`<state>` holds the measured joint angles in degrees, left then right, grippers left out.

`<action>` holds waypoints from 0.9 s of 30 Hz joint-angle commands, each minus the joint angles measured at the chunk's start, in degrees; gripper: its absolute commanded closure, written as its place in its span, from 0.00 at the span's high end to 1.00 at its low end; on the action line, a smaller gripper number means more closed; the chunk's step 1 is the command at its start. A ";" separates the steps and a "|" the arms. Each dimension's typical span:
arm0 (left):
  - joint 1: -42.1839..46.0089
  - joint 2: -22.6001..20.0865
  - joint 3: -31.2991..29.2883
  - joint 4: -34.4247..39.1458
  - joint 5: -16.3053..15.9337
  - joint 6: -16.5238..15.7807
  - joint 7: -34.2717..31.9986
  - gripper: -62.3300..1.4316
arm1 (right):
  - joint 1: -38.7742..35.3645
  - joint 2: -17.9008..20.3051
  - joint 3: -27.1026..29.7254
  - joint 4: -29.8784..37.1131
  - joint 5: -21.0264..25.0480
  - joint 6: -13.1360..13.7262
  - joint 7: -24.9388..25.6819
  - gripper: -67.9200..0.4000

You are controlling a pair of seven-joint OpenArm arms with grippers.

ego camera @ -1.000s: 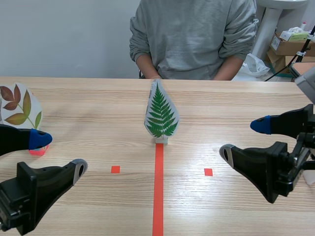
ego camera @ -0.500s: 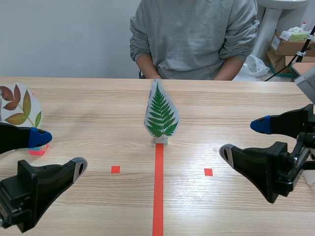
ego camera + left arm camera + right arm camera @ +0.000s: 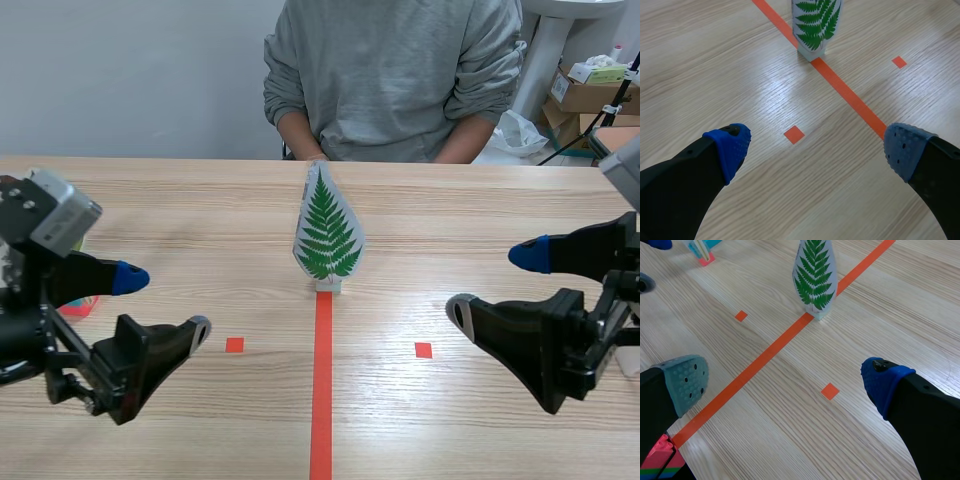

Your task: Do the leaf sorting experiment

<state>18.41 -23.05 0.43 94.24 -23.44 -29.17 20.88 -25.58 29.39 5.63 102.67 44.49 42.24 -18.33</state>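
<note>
While the fern card (image 3: 327,232) stands upright at the frame's centre, on the tape line, the left claw (image 3: 164,302) at lower left and the right claw (image 3: 492,283) at lower right both gape empty; neither looks clearly nearer. The card's long axis is vertical; bare bench (image 3: 200,210) flanks it on both sides.

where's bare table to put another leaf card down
Bare wood lies either side of the fern card, between it and the left gripper and the right gripper. The strip behind the card, toward the person, is bare. The grippers crowd the near corners.
</note>
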 commanded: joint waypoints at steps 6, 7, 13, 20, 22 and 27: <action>-13.77 -0.09 8.35 -11.54 2.32 0.33 -2.60 0.91 | 0.68 0.74 0.83 0.79 0.79 0.48 0.68 0.93; -15.69 0.13 9.25 -13.42 2.45 0.52 -3.06 0.91 | 0.68 0.74 0.83 0.79 0.79 0.48 0.68 0.93; -25.77 2.40 13.51 -23.82 4.68 1.55 -4.83 0.91 | 0.70 0.74 0.83 0.79 0.76 0.48 0.70 0.93; -35.41 6.60 17.53 -34.12 6.45 1.55 -6.08 0.91 | 0.70 0.74 0.83 0.79 0.76 0.48 0.70 0.93; -37.83 7.89 18.67 -36.54 6.82 1.55 -6.08 0.91 | 0.70 0.72 0.83 0.79 0.76 0.48 0.70 0.93; -43.12 11.56 20.63 -42.01 9.35 1.62 -6.12 0.91 | 0.70 0.72 0.83 0.79 0.76 0.48 0.87 0.93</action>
<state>-23.73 -12.21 21.21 51.20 -14.20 -27.24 15.75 -25.58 29.39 5.63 102.67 44.45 42.26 -18.31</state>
